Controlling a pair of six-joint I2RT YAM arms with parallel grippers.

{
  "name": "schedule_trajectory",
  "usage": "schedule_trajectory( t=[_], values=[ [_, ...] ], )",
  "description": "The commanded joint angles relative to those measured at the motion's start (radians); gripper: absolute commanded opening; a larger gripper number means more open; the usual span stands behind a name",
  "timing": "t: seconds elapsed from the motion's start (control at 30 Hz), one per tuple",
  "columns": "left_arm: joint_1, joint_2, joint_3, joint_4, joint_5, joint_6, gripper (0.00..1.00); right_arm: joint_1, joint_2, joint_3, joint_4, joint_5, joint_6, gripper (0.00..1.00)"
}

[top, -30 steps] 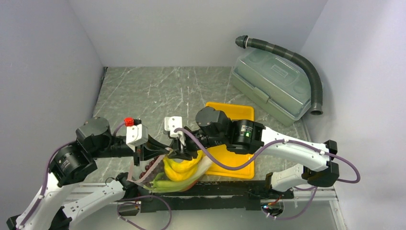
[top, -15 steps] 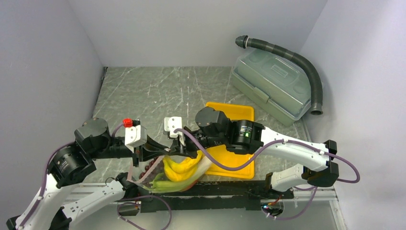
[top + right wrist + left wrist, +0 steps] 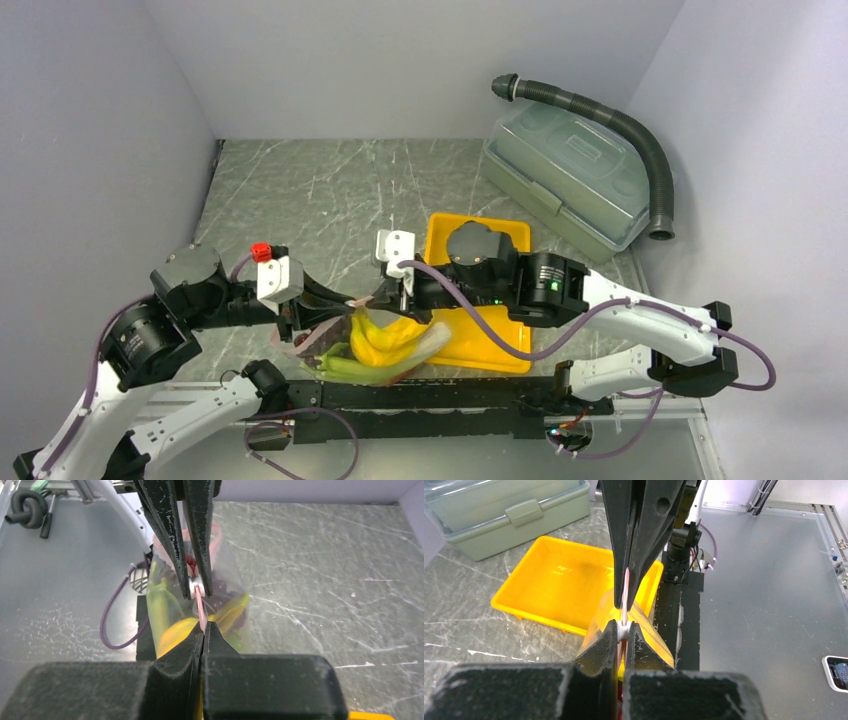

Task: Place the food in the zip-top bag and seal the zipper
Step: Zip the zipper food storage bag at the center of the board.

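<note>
- My left arm comes in low from the near left with its forearm lying almost level. The left gripper points right toward the middle, and its jaws are pinched tight on the zipper.
- My right arm reaches across from the near right, passing over the yellow tray. The right gripper points left, nose to nose with the other, and is clamped hard on the same pink strip.
- In both wrist views the two pairs of fingertips sit close together, with a short stretch of strip pulled straight between them.
- The zip-top bag hangs below the two grippers at the near edge of the table, just left of the tray.
- The food is inside it. I can see the yellow bananas, the green stalks and some dark red pieces through the plastic.
- I cannot tell whether the bottom of the bag rests on anything.
- Bare marble lies behind and to the left of the arms, with walls on three sides.
- The black rail runs along the near edge, directly under the bag.
- The right arm's purple cable loops across the tray.
- The lidded box and the ribbed hose sit in the far right corner, well apart from both grippers.
</note>
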Motion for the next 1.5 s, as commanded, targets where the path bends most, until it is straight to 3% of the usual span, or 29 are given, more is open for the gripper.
schedule_trajectory(
  t=[0.0,1.47],
  values=[
    [-0.001,-0.01,0.033,-0.061,-0.014,-0.002,0.0,-0.006,-0.099,0.037,0.15,0.105,0.01,0.0],
    [-0.002,-0.029,0.011,-0.079,-0.039,-0.01,0.0,-0.006,-0.357,-0.224,0.482,0.895,-0.046,0.0]
  ],
)
